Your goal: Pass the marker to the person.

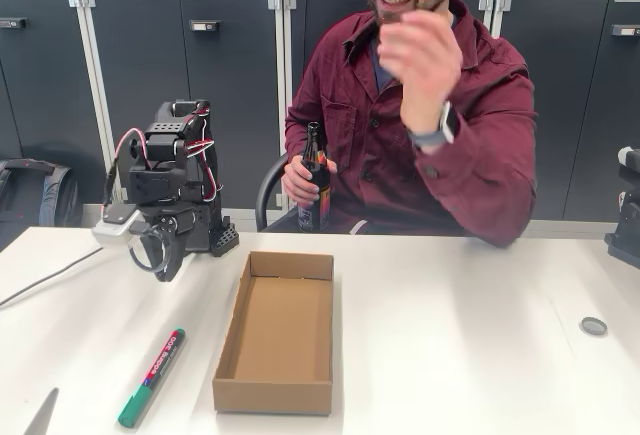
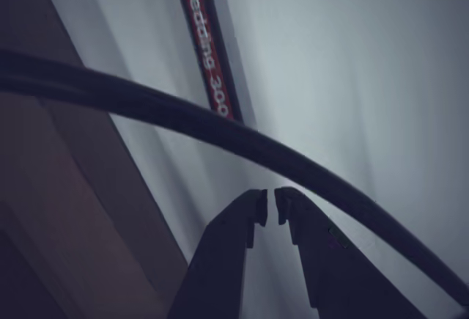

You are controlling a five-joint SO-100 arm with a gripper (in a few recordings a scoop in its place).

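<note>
The marker [image 1: 151,363] lies flat on the white table near the front left, green cap toward the front edge. Its red-and-white label [image 2: 208,55] runs up the top of the wrist view. My black gripper [image 1: 166,257] hangs just above the table behind the marker, well apart from it. In the wrist view the gripper [image 2: 271,209] has its fingertips nearly touching, with nothing between them. The person [image 1: 440,135] in a maroon shirt sits behind the table, one hand raised by the face, the other holding a dark bottle [image 1: 315,180].
An open cardboard box [image 1: 278,330] lies right of the marker, and its wall [image 2: 88,209] fills the left of the wrist view. A black cable [image 2: 220,132] arcs across that view. A small round disc [image 1: 593,326] sits on the table at the right. Dark cabinets stand behind.
</note>
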